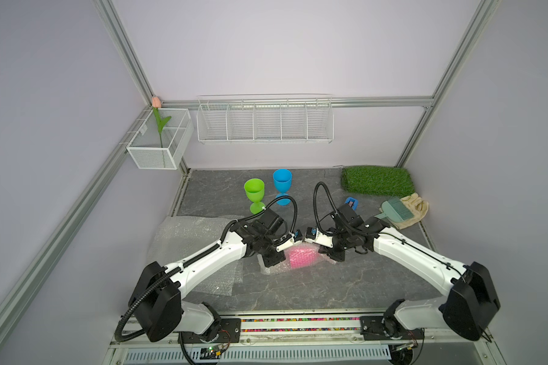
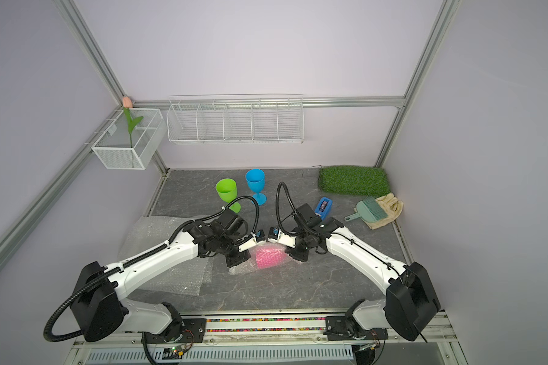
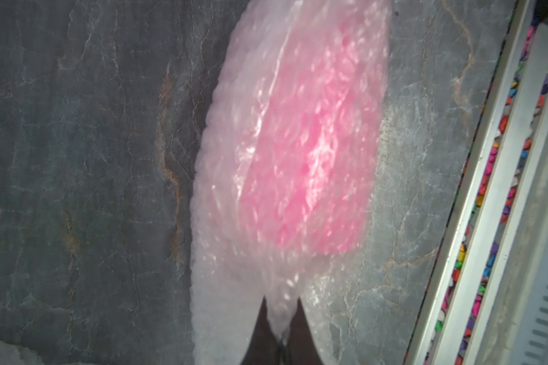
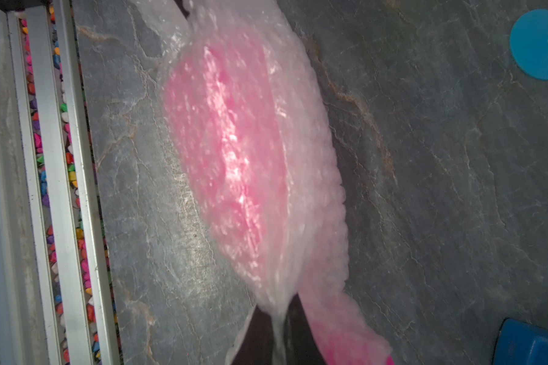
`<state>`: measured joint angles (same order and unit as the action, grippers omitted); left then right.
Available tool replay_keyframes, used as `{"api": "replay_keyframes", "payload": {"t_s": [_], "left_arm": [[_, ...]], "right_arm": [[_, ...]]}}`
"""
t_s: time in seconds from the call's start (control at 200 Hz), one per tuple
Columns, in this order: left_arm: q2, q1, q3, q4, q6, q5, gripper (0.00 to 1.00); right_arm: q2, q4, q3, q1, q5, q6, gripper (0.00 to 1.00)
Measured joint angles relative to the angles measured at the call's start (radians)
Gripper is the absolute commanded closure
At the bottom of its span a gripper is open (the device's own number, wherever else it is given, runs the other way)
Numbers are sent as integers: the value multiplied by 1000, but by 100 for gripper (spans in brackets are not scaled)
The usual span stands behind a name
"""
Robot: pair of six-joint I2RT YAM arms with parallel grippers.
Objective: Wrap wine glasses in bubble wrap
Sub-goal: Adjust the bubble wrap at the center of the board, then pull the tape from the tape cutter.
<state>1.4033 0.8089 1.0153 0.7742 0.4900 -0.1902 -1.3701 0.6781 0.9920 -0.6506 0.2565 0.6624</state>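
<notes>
Table (image 1: pixel 329 284): one, dark grey, stone-look top.

Arms: two. Left arm (image 1: pixel 203 262) and right arm (image 1: pixel 408 249) reach in from the front rail and meet, wrists facing, over the middle of the table.

Wire rack (image 1: pixel 264 126): one, white, on the back wall, split into five compartments.

Spare bubble wrap (image 1: pixel 184 234): lies flat on the table under the left arm; number of sheets in the pile not clear.

Mesh basket (image 1: pixel 154 155): one, white, hooked on the left wall rail. Holds one artificial tulip (image 1: pixel 160 123), standing.

Grass mat (image 1: pixel 377 180): one, at the back right corner.

Glasses: three.
- Pink glass (image 1: pixel 301 257): on its side mid-table between the two wrists, rolled inside bubble wrap (image 3: pixel 219 221). Resting or raised off the table: cannot tell.
- Green glass (image 1: pixel 254 189): upright, unwrapped, behind the left arm.
- Blue glass (image 1: pixel 282 180): upright, unwrapped, just beside the green one, nearer the back wall.

Glove (image 1: pixel 415 208): beige, right side, in front of the mat; number not clear. One teal brush (image 1: pixel 397 210) lies on it.

Tape dispenser (image 2: pixel 324 205): one, blue, behind the right wrist.

Left gripper (image 3: pixel 282 335): fingers pinched tight on one gathered end of the wrap.

Right gripper (image 4: pixel 277 328): fingers narrow, with the opposite end of the wrap nipped between them.
</notes>
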Motion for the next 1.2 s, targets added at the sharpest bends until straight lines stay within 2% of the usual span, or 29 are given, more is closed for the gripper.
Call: {"api": "replay_keyframes", "payload": {"t_s": [0.19, 0.42, 0.55, 0.675, 0.84, 1.01, 1.2], "left_arm": [[13, 43, -45, -26, -53, 112, 100], [14, 59, -51, -28, -55, 190, 100], [9, 63, -59, -28, -43, 225, 100], [-20, 65, -77, -25, -24, 243, 100], [-47, 68, -80, -21, -5, 245, 100], [-48, 68, -81, -9, 12, 243, 100], [-56, 69, -85, -6, 21, 243, 100]], "right_arm": [[-31, -11, -11, 2, 9, -57, 58], [-31, 31, 19, 52, 88, -143, 44], [29, -1, 19, 151, 149, -261, 43], [81, -120, 6, 277, 172, -442, 44], [73, -275, -43, 445, 195, -723, 53], [-74, -407, -45, 650, 304, -999, 54], [-270, -508, -42, 731, 412, -1198, 59]]}}
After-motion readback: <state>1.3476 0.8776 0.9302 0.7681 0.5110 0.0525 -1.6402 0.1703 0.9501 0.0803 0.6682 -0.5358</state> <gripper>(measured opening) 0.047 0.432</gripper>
